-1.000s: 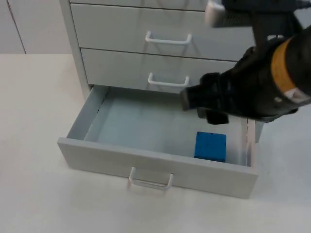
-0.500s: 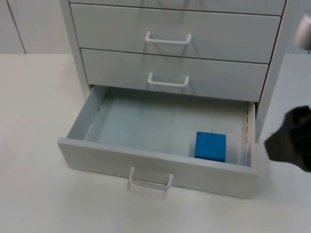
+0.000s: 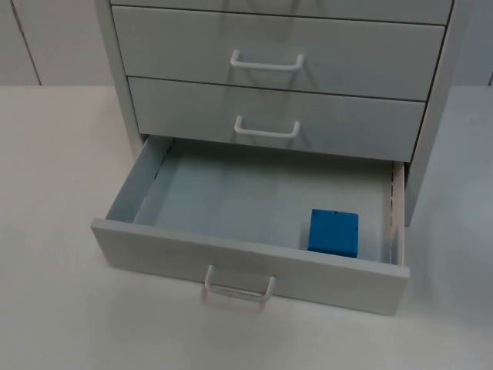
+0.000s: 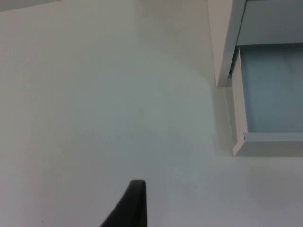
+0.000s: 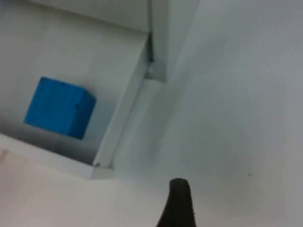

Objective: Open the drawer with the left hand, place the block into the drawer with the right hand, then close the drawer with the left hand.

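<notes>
One block (image 3: 333, 233), blue, lies flat in the open bottom drawer (image 3: 254, 266), at about 4 o'clock on the drawer floor, near the front wall and just beside the right side wall; whether it touches either wall I cannot tell. Right wrist view gives the same placement: block (image 5: 59, 107) close by the side wall at the drawer's front corner.

Handling, judged: block looks rigid, light, square-edged, not fragile; it should stay put when the drawer moves. Drawer looks like thin sheet metal on slides, stiff, likely easy-running. Best hold for closing is the wire handle (image 3: 239, 287) at mid-front, 6 o'clock of the drawer; a flat push on the front panel by the handle would also serve. An off-centre push could rack the drawer on its slides.

Room: table (image 3: 62, 324) lies open in front of the drawer and out to 9 o'clock. Edges to mind are the drawer's front corners, the cabinet (image 3: 123, 100) post, and the two upper handles.

Left gripper (image 4: 134, 204) hangs over bare table off the drawer's left front corner; one fingertip visible, finger state cannot be told. Right gripper (image 5: 179, 203) sits over the table beside the drawer's right corner; finger state likewise cannot be told.
</notes>
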`<state>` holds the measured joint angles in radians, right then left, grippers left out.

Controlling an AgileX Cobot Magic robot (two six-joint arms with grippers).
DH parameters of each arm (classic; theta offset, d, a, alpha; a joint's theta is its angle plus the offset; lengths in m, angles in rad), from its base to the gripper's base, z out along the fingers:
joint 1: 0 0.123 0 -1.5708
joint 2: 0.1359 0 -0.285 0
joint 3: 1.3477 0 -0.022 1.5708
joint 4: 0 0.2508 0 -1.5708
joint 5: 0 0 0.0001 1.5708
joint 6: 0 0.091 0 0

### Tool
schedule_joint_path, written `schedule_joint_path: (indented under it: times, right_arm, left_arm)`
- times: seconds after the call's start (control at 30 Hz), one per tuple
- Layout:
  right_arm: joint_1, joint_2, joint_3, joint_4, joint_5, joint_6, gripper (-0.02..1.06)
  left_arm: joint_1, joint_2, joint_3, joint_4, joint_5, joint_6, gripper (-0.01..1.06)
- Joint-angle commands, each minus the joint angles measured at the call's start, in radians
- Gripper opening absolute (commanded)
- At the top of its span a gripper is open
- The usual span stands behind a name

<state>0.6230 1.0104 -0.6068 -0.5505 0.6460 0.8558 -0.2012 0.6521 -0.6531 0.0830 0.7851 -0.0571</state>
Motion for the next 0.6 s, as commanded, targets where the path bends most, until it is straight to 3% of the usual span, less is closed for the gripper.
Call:
schedule_joint_path:
  times: [0.0, 0.17, 0.27, 0.33, 0.37, 0.43, 0.57]
  right_arm:
    - [-0.088, -0.020, -0.002, 0.051, 0.007, -0.091, 0.63]
    - [-0.290, -0.055, -0.002, 0.239, 0.001, -0.313, 0.63]
    - [-0.471, -0.068, -0.002, 0.445, 0.018, -0.563, 0.63]
    - [-0.499, -0.068, -0.002, 0.476, 0.020, -0.601, 0.63]
    - [-0.567, -0.068, -0.002, 0.563, 0.035, -0.712, 0.63]
    - [-0.655, -0.068, -0.002, 0.635, 0.053, -0.831, 0.63]
    - [-0.718, -0.068, -0.002, 0.667, 0.059, -0.875, 0.62]
  left_arm:
    - [0.004, -0.006, 0.004, -0.012, -0.007, 0.001, 1.05]
    - [0.004, -0.006, 0.004, -0.014, -0.007, 0.001, 1.05]
    - [0.004, -0.006, 0.004, -0.014, -0.007, 0.001, 1.05]
    - [0.004, -0.006, 0.004, -0.014, -0.007, 0.001, 1.05]
    - [0.004, -0.006, 0.004, -0.014, -0.007, 0.001, 1.05]
    - [0.004, -0.006, 0.004, -0.014, -0.007, 0.001, 1.05]
    - [0.004, -0.006, 0.004, -0.014, -0.007, 0.001, 1.05]
